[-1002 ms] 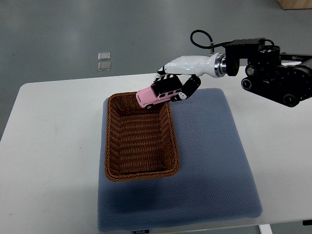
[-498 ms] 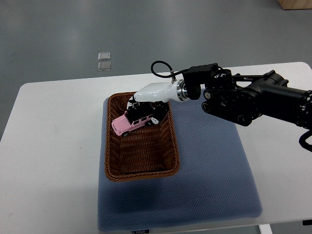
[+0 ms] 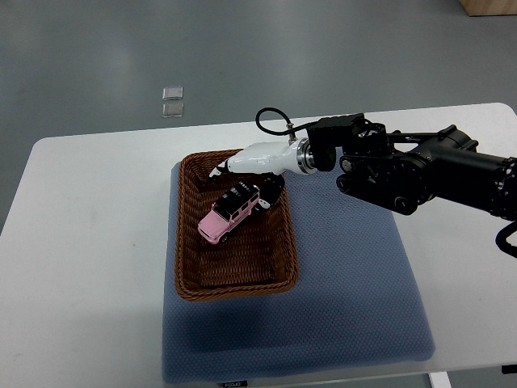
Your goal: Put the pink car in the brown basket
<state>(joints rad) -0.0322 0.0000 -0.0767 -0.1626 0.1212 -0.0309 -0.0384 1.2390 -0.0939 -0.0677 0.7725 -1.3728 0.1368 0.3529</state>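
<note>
Fingers (image 3: 275, 192) on my right hand (image 3: 254, 166) look spread, nothing clamped, but the dark tips sit right at the rear of the pink car (image 3: 229, 213); can't tell if one touches it. Car lies inside the brown basket (image 3: 184, 242), upper-middle of the weave, angled, centre-left of frame.

Risks as I judge them: pulling back could snag a fingertip on the car and drag it toward the far rim, or catch the wicker wall and shift the basket on the blue mat (image 3: 347, 283). I'd lift straight up first. Left arm not visible.
</note>
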